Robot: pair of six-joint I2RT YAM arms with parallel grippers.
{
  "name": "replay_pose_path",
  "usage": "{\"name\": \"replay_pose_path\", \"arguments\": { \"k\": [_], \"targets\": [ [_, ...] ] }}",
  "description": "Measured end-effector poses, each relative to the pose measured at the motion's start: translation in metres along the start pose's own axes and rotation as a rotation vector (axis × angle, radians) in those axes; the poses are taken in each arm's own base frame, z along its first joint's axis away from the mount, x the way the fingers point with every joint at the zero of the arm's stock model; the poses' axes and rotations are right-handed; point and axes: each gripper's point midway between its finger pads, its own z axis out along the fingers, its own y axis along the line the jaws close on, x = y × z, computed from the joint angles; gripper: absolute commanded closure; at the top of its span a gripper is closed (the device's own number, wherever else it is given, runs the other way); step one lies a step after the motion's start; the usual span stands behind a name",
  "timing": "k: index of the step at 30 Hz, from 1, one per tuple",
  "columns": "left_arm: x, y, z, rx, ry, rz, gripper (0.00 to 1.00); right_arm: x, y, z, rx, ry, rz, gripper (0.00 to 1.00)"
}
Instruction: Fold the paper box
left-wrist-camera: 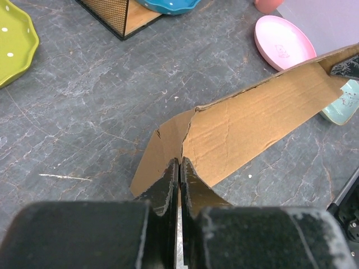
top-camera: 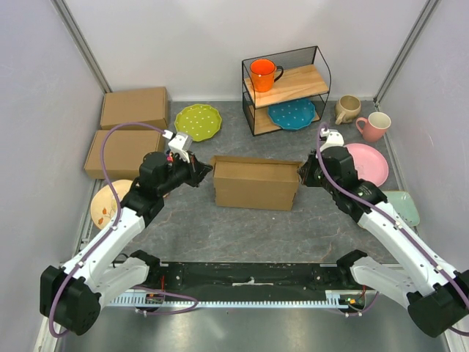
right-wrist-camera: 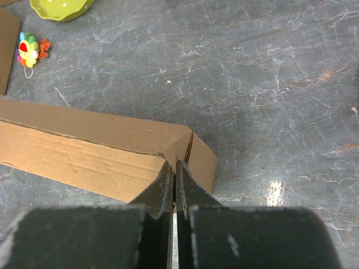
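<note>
The paper box (top-camera: 256,185) is a brown cardboard piece held up in the air above the middle of the grey table, long side toward the arms. My left gripper (top-camera: 207,170) is shut on its left end; in the left wrist view the fingertips (left-wrist-camera: 170,175) pinch the sheet (left-wrist-camera: 252,120) at a fold where a small flap bends away. At the opposite end my right gripper (top-camera: 302,174) is shut on the right corner. The right wrist view shows its fingertips (right-wrist-camera: 166,176) closed on the corner of the cardboard (right-wrist-camera: 84,148), with a short end flap folded round beside them.
Two folded brown boxes (top-camera: 134,108) (top-camera: 121,152) lie at the back left beside a green plate (top-camera: 198,122). A wire shelf (top-camera: 322,62) holds an orange mug and a blue plate. Mugs (top-camera: 346,108) (top-camera: 375,125), a pink plate (top-camera: 366,163) and a pale green plate (top-camera: 404,207) fill the right side.
</note>
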Motion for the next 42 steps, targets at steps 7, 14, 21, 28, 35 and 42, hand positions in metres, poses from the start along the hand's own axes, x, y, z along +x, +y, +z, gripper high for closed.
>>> {"name": "replay_pose_path", "arguments": {
  "k": [7, 14, 21, 28, 35, 42],
  "targets": [
    [-0.012, -0.003, -0.002, -0.021, 0.002, -0.058, 0.98, 0.003, 0.000, 0.001, 0.026, -0.011, -0.039, 1.00],
    [-0.021, -0.009, 0.000, -0.024, 0.024, -0.142, 0.98, 0.004, -0.003, 0.001, 0.056, -0.022, -0.059, 1.00],
    [-0.024, -0.011, 0.008, -0.038, 0.057, -0.262, 0.98, 0.005, -0.004, 0.000, 0.086, -0.035, -0.090, 1.00],
    [-0.025, -0.014, 0.008, -0.046, 0.061, -0.374, 0.98, 0.005, -0.005, 0.000, 0.108, -0.043, -0.115, 1.00],
    [-0.029, -0.020, 0.006, -0.032, 0.073, -0.450, 0.98, 0.006, -0.008, -0.001, 0.130, -0.049, -0.134, 1.00],
    [-0.033, -0.025, 0.005, -0.014, 0.113, -0.509, 0.98, 0.006, -0.010, -0.002, 0.152, -0.054, -0.157, 1.00]
  ]
}}
